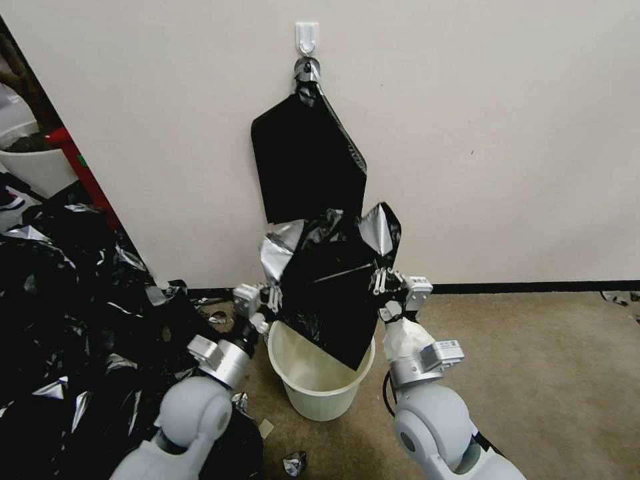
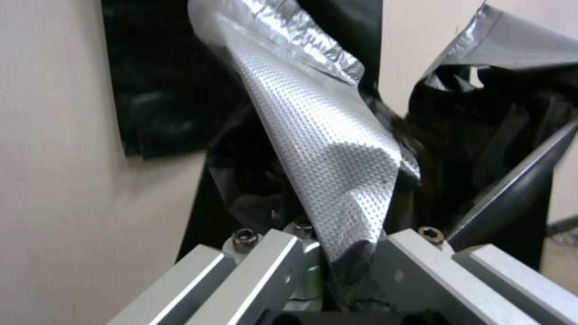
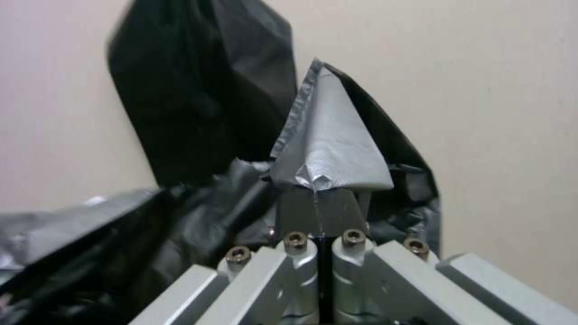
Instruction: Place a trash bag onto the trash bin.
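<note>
We hold the bag (image 1: 331,293) stretched between both grippers above the bin (image 1: 320,380); its lowest corner hangs inside the bin's far right rim, while the rest spreads upward in front of the wall (image 1: 500,133). Our left gripper (image 1: 273,298) is at the bag's left edge, just above the bin's left rim, jaws pinching a silvery fold of the plastic; the left wrist view shows that fold (image 2: 325,149) caught between the fingers (image 2: 415,266). Our right gripper (image 1: 381,281) is at the bag's right edge, a little higher, jaws pressed together on another silvery flap (image 3: 331,153). The bin stands on the carpet (image 1: 533,373) near the wall, between our two arms; behind the bag a flat black bundle (image 1: 307,160) hangs from a white hook (image 1: 307,37); a heap of black scraps (image 1: 67,320) lies on the left.
</note>
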